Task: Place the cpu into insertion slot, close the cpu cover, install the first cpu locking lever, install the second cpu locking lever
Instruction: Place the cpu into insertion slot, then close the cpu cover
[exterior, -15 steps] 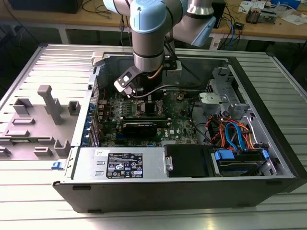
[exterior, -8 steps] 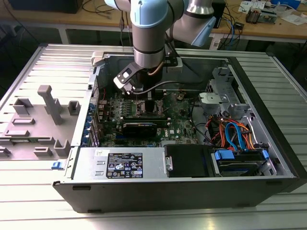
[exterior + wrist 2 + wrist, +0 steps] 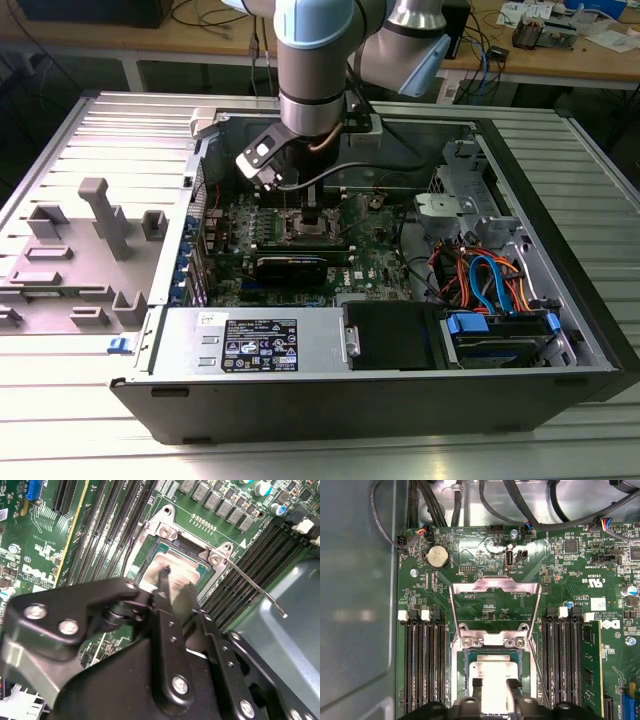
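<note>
Jaws: my gripper [image 3: 494, 682] has its fingertips [image 3: 476, 682] apart with a gap between them. The tips are down over the chip's top, and I see nothing clamped.
Cpu: the cpu [image 3: 495, 672] lies silver face up inside the insertion slot [image 3: 466, 667]. I cannot tell whether it sits fully flat.
Cover: the cpu cover [image 3: 495, 584] is swung open off the socket, and green board shows through its window.
Lever: one locking lever [image 3: 250, 587], a thin rod, juts free beside the socket and is not hooked down.
Setting: in the exterior view my arm reaches down into the open computer case [image 3: 560, 300].
Risk one: if the chip is cocked on the pin field, pressing it could bend pins, I judge.
Risk two: a tip touching the chip could drag it askew as I move.
Risk three: the free rod is close enough to snag.
Writing: white lettering runs across the motherboard [image 3: 570, 580], and there is a printed sticker [image 3: 260, 345] on the metal box. I leave both unread.
</note>
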Controlling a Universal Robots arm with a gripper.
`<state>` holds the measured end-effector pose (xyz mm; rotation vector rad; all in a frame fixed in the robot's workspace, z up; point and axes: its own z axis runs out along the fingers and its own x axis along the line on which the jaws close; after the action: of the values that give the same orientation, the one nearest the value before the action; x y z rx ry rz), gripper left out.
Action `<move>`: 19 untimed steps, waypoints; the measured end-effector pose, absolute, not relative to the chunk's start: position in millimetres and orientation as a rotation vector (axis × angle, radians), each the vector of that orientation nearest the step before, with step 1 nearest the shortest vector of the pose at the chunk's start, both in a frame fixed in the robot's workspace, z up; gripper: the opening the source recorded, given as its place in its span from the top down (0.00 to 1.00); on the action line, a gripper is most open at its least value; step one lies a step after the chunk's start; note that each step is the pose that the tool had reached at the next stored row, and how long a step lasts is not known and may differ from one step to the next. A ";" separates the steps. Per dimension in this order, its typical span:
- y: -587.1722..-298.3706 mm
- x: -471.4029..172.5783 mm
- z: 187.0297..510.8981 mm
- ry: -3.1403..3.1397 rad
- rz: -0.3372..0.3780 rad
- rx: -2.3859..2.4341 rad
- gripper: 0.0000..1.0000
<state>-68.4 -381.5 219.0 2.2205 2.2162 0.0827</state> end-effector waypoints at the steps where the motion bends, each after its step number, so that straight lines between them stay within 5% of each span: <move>1: -381.5 -68.4 219.0 2.216 0.083 2.220 0.71; 4: -381.5 -68.2 219.0 2.216 0.083 2.220 0.89; 19: -381.5 -67.8 219.0 2.216 0.083 2.220 0.89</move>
<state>-67.8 -381.5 219.0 2.2204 2.2163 0.0827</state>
